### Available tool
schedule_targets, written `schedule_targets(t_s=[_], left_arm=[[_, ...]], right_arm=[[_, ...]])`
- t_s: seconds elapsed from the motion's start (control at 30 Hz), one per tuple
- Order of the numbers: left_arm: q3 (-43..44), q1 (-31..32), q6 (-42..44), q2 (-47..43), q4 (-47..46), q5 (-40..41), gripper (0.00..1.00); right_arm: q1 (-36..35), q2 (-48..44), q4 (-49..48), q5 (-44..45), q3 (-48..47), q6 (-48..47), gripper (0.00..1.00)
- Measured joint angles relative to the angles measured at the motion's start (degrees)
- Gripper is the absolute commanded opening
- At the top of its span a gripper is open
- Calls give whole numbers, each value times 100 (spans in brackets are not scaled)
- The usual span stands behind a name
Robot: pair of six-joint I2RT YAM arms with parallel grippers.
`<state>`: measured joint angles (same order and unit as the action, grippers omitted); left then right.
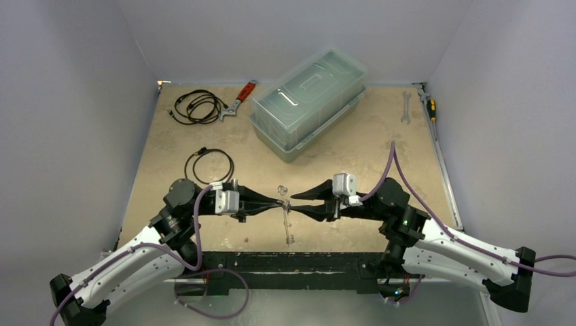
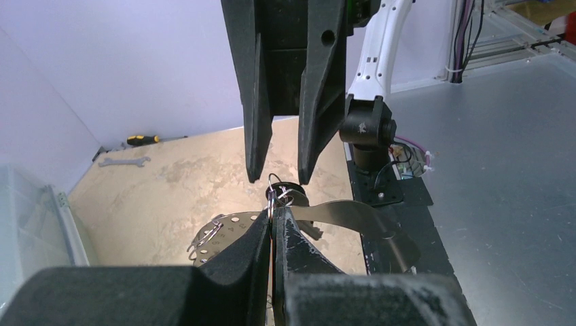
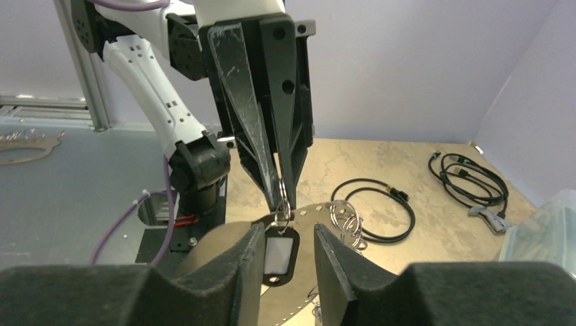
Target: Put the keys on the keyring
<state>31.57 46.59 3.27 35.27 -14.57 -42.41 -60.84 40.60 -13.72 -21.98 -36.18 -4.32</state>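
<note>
Centrally, black-tagged key (image 3: pixel 278 252), white label window, dangling

Keyring (image 1: pixel 288 221): thin bright metal, apparently polished.
Key (image 3: pixel 278 255): glossy black plastic tag, white insert.
Left claw (image 3: pixel 282 197): matt black plastic, scuffed.
Tabletop (image 1: pixel 353 146): matt, mottled tan.
Box (image 1: pixel 309 102), far edge: smooth translucent plastic.

Pale lilac walls (image 1: pixel 61 102) on three sides; mottled tan tabletop (image 1: pixel 360 159)
</note>
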Motion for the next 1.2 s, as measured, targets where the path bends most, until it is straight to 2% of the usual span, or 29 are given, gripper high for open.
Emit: schedule_targets(t_s=[0.6, 0.9, 1.03, 1.2], left_arm=[[-52, -9, -122, -52, -125, -210, 0], [-55, -13, -164, -50, -122, -249, 0], [-55, -46, -203, -50, -131, -247, 0], [-55, -74, -219, -42, -140, -234, 0]], right_arm=[[-2, 269, 278, -332, -444, -153, 28], [0, 446, 328, -310, -474, -221, 11], [-2, 446, 363, -334, -507, -249, 0], [-2, 503, 431, -481, -570, -282, 0]])
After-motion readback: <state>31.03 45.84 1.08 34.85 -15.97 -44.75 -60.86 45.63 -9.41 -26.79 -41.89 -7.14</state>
